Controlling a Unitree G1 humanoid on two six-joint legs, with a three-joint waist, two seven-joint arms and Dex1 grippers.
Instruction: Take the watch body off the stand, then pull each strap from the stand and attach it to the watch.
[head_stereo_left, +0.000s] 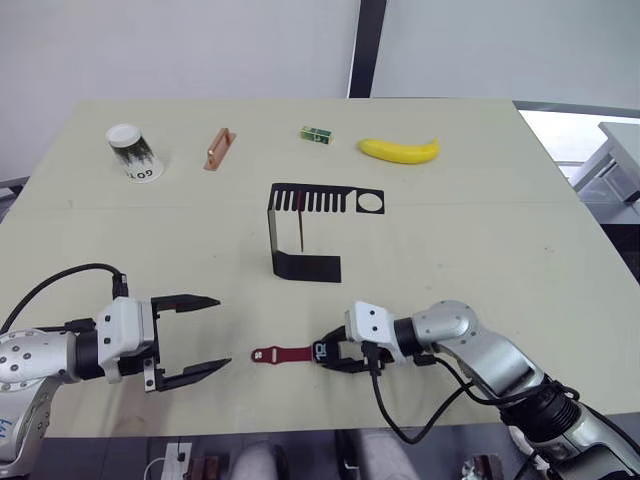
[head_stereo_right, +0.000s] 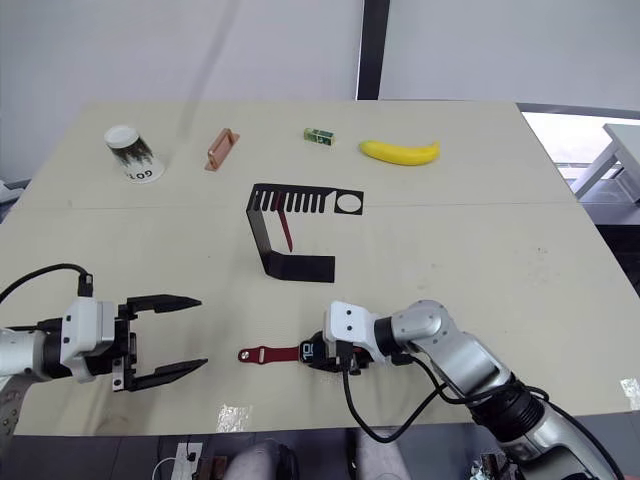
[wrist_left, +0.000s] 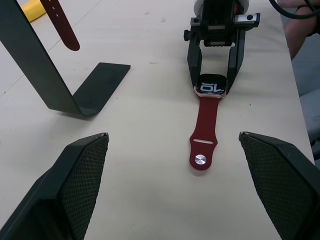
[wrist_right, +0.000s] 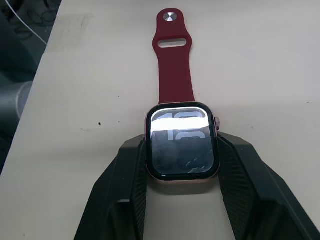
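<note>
Watch body (wrist_right: 182, 147) off the stand (head_stereo_left: 305, 225), one strap (wrist_left: 204, 125) attached
Right gripper (head_stereo_left: 335, 352) fingers clamp it near the bench's front edge; left gripper (head_stereo_left: 190, 340) fingers spread empty; second strap (head_stereo_right: 285, 228) hangs unpulled

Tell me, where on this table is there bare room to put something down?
Bare: the wide stretch right of the stand, below the banana, and the left side below the paper cup. Crowded: the near edge, where the open left pincer faces the right pincer clamping the watch body with its strap.
</note>
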